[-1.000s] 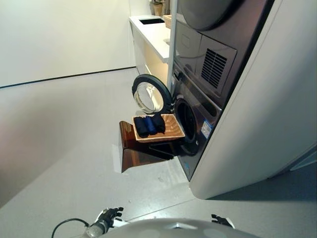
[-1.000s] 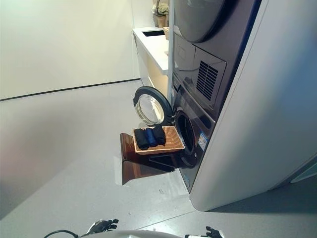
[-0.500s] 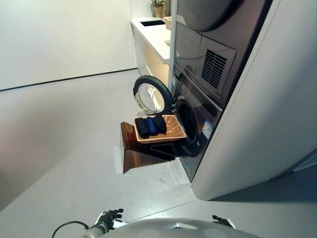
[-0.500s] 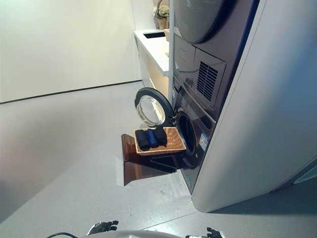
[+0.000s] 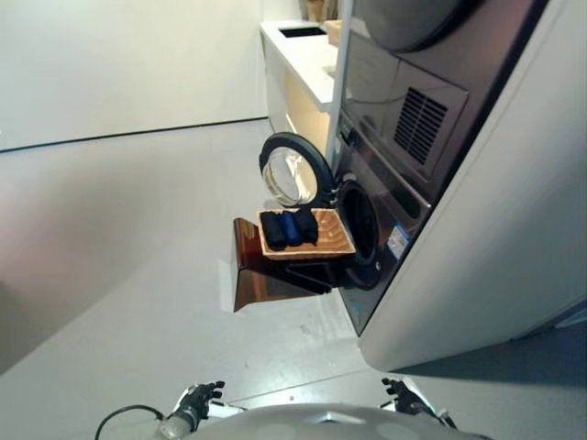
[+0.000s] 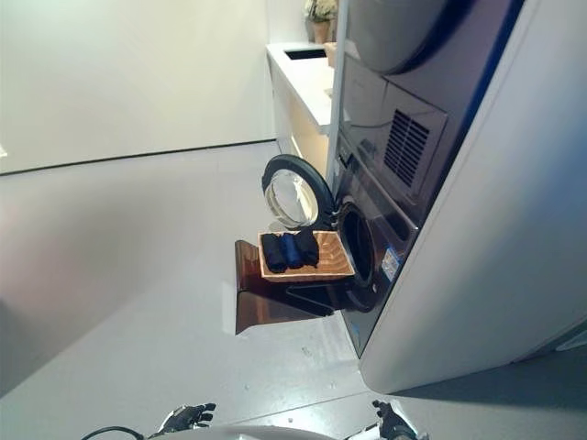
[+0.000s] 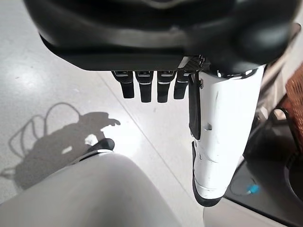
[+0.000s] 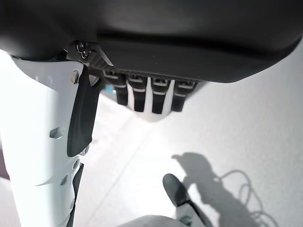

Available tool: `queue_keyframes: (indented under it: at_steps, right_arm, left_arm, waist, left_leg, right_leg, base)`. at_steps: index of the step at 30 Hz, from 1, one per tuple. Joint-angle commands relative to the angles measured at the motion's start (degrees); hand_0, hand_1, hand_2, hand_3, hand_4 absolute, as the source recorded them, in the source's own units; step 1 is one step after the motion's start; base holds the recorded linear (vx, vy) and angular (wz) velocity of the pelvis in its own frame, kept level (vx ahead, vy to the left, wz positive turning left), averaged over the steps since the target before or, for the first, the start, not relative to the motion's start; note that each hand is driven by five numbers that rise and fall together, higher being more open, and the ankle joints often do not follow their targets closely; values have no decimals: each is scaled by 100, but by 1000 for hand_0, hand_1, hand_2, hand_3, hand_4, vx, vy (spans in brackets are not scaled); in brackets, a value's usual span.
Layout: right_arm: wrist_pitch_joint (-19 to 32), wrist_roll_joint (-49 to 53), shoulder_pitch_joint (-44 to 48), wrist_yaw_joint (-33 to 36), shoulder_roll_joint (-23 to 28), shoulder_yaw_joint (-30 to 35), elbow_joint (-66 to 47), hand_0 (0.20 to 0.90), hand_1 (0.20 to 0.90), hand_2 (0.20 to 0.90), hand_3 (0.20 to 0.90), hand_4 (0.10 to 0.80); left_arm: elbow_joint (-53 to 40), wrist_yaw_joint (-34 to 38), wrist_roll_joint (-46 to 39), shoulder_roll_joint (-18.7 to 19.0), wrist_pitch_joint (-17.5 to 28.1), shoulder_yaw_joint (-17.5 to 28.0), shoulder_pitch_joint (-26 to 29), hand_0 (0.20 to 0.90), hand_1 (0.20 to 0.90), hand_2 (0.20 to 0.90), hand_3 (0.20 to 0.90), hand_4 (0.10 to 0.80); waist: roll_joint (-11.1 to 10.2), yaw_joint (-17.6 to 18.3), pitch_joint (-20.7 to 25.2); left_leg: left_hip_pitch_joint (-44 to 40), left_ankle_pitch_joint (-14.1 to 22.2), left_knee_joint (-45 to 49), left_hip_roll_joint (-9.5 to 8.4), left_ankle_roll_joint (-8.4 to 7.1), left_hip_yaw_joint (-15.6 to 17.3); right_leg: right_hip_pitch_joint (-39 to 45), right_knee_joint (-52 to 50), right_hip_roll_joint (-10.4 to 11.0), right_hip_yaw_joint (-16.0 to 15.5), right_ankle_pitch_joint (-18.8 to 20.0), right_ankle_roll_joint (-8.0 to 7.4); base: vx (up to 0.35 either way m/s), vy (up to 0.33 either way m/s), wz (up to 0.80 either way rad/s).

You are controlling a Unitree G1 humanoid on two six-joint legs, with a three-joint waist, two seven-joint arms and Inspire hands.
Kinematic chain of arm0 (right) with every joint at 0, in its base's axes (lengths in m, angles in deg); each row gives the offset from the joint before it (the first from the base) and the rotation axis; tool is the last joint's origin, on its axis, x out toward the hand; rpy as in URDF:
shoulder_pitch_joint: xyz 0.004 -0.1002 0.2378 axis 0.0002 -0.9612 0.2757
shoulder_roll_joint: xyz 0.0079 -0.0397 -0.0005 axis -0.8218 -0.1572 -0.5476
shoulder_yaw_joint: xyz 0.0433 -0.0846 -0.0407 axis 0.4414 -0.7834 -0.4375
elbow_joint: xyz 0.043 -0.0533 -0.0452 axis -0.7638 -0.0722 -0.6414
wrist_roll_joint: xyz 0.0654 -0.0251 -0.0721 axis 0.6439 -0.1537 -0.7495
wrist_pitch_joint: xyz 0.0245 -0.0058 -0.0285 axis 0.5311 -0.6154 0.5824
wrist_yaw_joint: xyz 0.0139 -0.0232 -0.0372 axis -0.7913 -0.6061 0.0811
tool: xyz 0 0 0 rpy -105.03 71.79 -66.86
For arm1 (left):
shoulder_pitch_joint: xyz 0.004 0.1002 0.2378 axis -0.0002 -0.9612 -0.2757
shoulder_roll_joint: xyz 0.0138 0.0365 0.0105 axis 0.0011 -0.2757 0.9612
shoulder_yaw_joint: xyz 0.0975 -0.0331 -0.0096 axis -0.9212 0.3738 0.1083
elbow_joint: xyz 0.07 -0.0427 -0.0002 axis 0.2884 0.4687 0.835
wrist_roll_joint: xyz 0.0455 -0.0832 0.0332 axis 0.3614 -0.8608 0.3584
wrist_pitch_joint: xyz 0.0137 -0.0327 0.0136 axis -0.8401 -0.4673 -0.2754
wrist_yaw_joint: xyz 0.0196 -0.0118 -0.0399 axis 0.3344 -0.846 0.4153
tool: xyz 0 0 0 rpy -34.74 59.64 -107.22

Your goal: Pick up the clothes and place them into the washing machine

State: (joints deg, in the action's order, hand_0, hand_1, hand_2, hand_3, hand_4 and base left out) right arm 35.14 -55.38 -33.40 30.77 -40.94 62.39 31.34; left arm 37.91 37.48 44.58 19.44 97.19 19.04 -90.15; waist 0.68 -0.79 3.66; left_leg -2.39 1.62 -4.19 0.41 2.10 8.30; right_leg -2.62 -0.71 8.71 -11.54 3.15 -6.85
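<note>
The clothes (image 5: 288,228), dark rolled pieces, lay side by side in a shallow woven tray (image 5: 332,236) on a brown stand (image 5: 266,280), just in front of the washing machine (image 5: 390,220). Its round door (image 5: 295,170) stood swung open on the far side of the tray. Both hands hung low, near the floor and well apart from the tray: the left hand (image 7: 151,85) empty with fingers straight, the right hand (image 8: 147,97) likewise relaxed and holding nothing.

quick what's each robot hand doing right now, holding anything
Left robot hand: open, fingers straight, holding nothing.
Right robot hand: open, fingers straight, holding nothing.
</note>
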Motion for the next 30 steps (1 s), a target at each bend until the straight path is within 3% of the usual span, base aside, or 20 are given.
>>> queue_keyframes:
  at_steps: [1,4,7,10,11,13,16,20,22,23,24,25,27,28,29,30]
  right_arm:
    - [28,199,386,214,192,97,161,900,900,900,900,800]
    - [100,427,433,232,203,165,65,900,900,900,900,800]
    - [139,567,413,249,199,243,42,900,900,900,900,800]
    - [139,613,337,223,205,332,58,900,900,900,900,800]
    - [126,588,308,224,201,352,73,900,900,900,900,800]
    - [102,579,251,218,194,407,44,900,900,900,900,800]
    - [79,569,136,189,190,515,-35,900,900,900,900,800]
    - [129,664,-17,129,155,529,-31,900,900,900,900,800]
    - [165,752,-52,126,159,531,-49,900,900,900,900,800]
    - [165,752,-52,126,158,531,-49,900,900,900,900,800]
    - [208,860,-63,94,161,522,-100,900,900,900,900,800]
    - [216,905,-54,106,162,486,-125,900,900,900,900,800]
    - [224,979,38,114,186,412,-211,900,900,900,900,800]
    - [239,1017,91,143,191,375,-255,900,900,900,900,800]
    - [251,1050,141,168,184,310,-288,900,900,900,900,800]
    - [286,1139,229,228,159,209,-337,900,900,900,900,800]
  left_arm:
    - [22,167,63,-239,180,130,562,900,900,900,900,800]
    - [-2,180,94,-132,163,107,632,900,900,900,900,800]
    - [86,185,124,-43,133,115,662,900,900,900,900,800]
    - [147,204,134,-21,156,121,632,900,900,900,900,800]
    - [173,208,157,-32,164,93,615,900,900,900,900,800]
    - [242,236,152,-38,169,83,590,900,900,900,900,800]
    - [276,291,112,-60,171,64,572,900,900,900,900,800]
    - [305,346,-44,-160,220,24,542,900,900,900,900,800]
    - [230,357,-178,-215,250,5,536,900,900,900,900,800]
    - [230,357,-178,-215,250,5,536,900,900,900,900,800]
    - [91,324,-297,-248,285,-34,582,900,900,900,900,800]
    - [1,315,-299,-246,294,-79,607,900,900,900,900,800]
    - [-115,357,-404,-238,308,-74,675,900,900,900,900,800]
    - [-155,365,-447,-231,327,-74,703,900,900,900,900,800]
    - [-167,401,-480,-232,343,-73,712,900,900,900,900,800]
    - [-165,445,-534,-225,375,-40,697,900,900,900,900,800]
  waist:
    - [-112,36,-484]
    - [-51,141,-620]
    - [-6,254,-658]
    - [-40,373,-647]
    - [-109,438,-627]
    - [-114,555,-624]
    - [-112,721,-593]
    - [-49,843,-342]
    - [17,841,-292]
    - [15,843,-290]
    - [17,822,-252]
    - [-77,797,-278]
    - [-193,639,-473]
    - [-346,583,-546]
    - [-424,530,-606]
    - [-479,298,-721]
  left_leg:
    - [111,375,544,-357,81,-336]
    - [-32,429,610,-357,195,-529]
    - [-271,500,516,-290,165,-687]
    - [-663,630,400,-291,36,-838]
    - [-841,685,336,-328,-28,-896]
    - [-1198,798,179,-234,-141,-987]
    - [-1548,881,82,-108,-254,-1083]
    - [-1603,640,525,187,-435,-1203]
    - [-1321,39,1205,282,-602,-1237]
    - [-1318,37,1204,280,-602,-1239]
    - [-907,-653,2342,432,-806,-1080]
    - [-606,-948,3091,390,-823,-1094]
    - [-132,-1072,4243,216,-761,-1126]
    - [210,-1055,4643,73,-710,-1072]
    - [480,-980,4825,190,-628,-912]
    - [1057,-673,4726,368,-522,-631]
  right_leg:
    - [-158,-1660,114,66,41,-56]
    - [-652,-2753,56,274,353,-1]
    - [-1077,-2906,-131,399,132,106]
    - [-1346,-1927,-68,183,93,170]
    - [-1475,-1246,-18,82,316,125]
    - [-1561,-181,-71,-87,815,6]
    - [-1825,288,-139,52,1205,-95]
    - [-1579,229,-539,458,1170,139]
    - [-1355,237,-739,477,1077,298]
    - [-1358,236,-736,476,1077,298]
    - [-992,340,-892,424,844,497]
    - [-783,372,-911,454,680,643]
    - [-429,365,-916,591,502,771]
    - [-307,363,-797,658,458,796]
    - [-213,341,-771,686,397,839]
    - [20,308,-846,830,270,870]
  base:
    - [137,114,34]
    - [148,127,30]
    - [223,37,34]
    - [325,-83,27]
    - [382,-155,26]
    - [415,-170,15]
    - [394,-163,15]
    - [390,-231,35]
    - [267,-185,34]
    - [335,-247,-7]
    - [351,-294,-18]
    - [453,-376,-20]
    - [310,-247,-31]
    - [270,-206,-43]
    - [351,-195,-40]
    - [276,-134,-37]
